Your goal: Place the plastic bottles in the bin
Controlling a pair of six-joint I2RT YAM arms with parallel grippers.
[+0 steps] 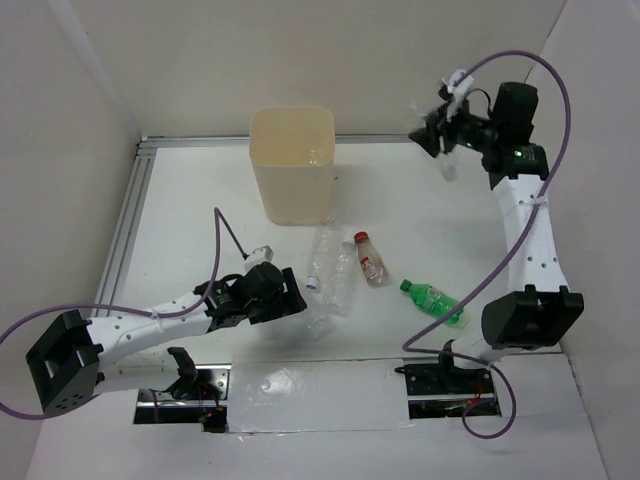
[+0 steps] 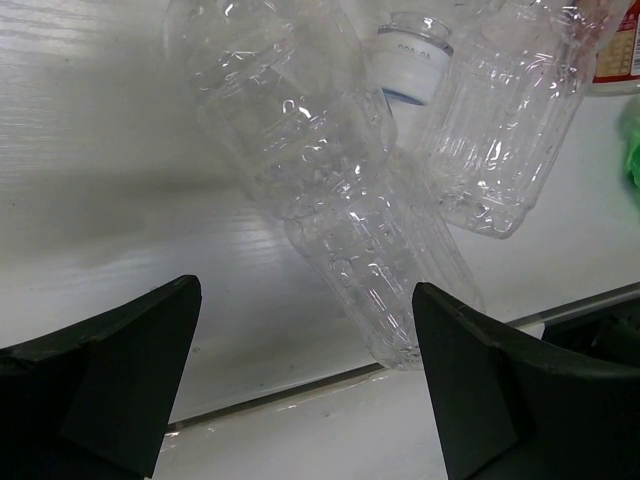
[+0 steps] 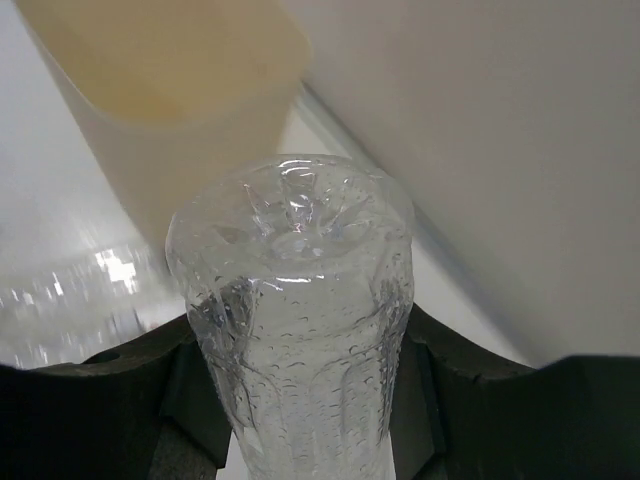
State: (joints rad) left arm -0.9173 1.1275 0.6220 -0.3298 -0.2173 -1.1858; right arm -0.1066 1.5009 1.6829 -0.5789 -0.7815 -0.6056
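The cream bin point(image 1: 292, 165) stands at the back of the table. My right gripper point(image 1: 441, 133) is raised to the right of it, shut on a clear plastic bottle point(image 3: 295, 330) whose base points towards the bin point(image 3: 150, 90). On the table lie three clear bottles point(image 1: 322, 258), a red-capped bottle point(image 1: 370, 258) and a green bottle point(image 1: 432, 300). Low beside the clear ones, my left gripper point(image 1: 296, 300) is open with nothing between its fingers point(image 2: 130, 370). The nearest clear bottle point(image 2: 340, 220) lies just ahead of my left gripper point(image 2: 310, 370).
White walls enclose the table on the left, back and right. An aluminium rail point(image 1: 125, 215) runs along the left edge. A purple cable point(image 1: 225, 225) loops above the left arm. A seam in the table top point(image 2: 270, 395) crosses under the left fingers.
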